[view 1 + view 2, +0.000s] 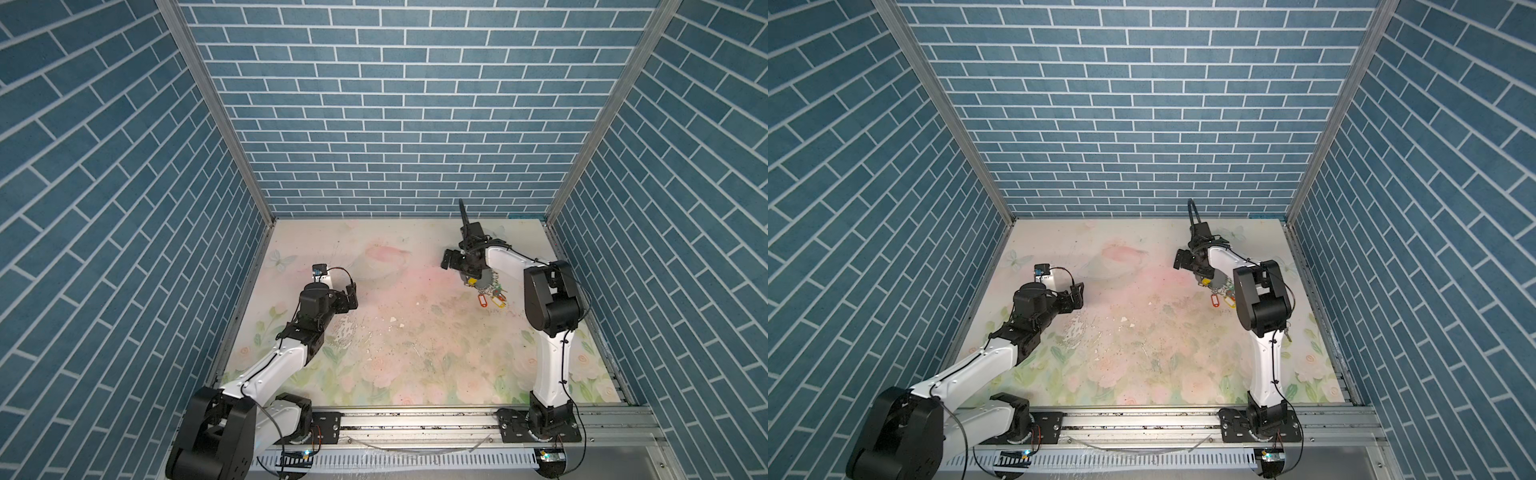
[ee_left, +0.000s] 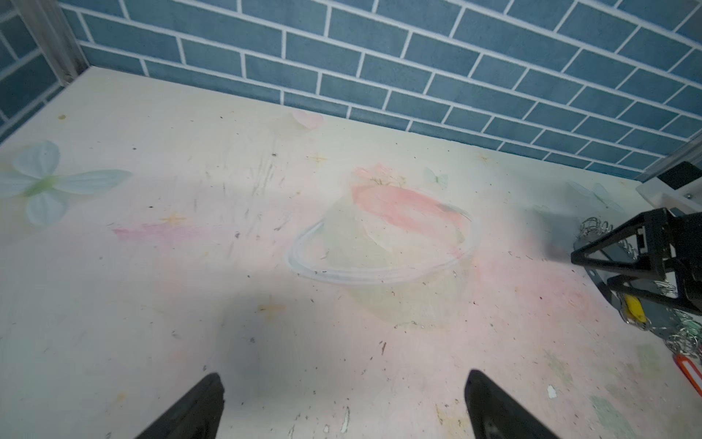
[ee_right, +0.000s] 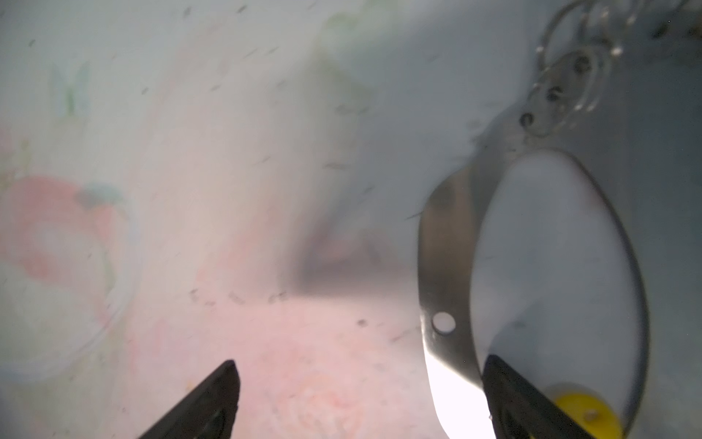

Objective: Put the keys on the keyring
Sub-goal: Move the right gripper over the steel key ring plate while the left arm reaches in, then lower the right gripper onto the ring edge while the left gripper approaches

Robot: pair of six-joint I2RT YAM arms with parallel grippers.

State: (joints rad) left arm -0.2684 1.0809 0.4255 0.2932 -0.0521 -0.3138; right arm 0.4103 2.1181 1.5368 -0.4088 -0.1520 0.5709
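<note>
Keys (image 1: 492, 298) look bunched at the keyring (image 3: 444, 266), right side of the worktop (image 1: 395, 340); can't tell if all are threaded. My right gripper (image 3: 361, 361) hangs wide open over its edge, left gripper (image 2: 343, 374) open and empty too.

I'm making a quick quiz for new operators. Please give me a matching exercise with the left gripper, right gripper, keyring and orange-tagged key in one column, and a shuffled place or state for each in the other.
Things:
1. left gripper
2. right gripper
3. keyring
4. orange-tagged key

Places or states:
A. silvery, lying on the right side of the table
B. jaws open over bare table, far from the keys
C. at the near edge of the bunch of keys
D. jaws open, one jaw close by the hoop's rim

Pairs: 1-B, 2-D, 3-A, 4-C.
</note>
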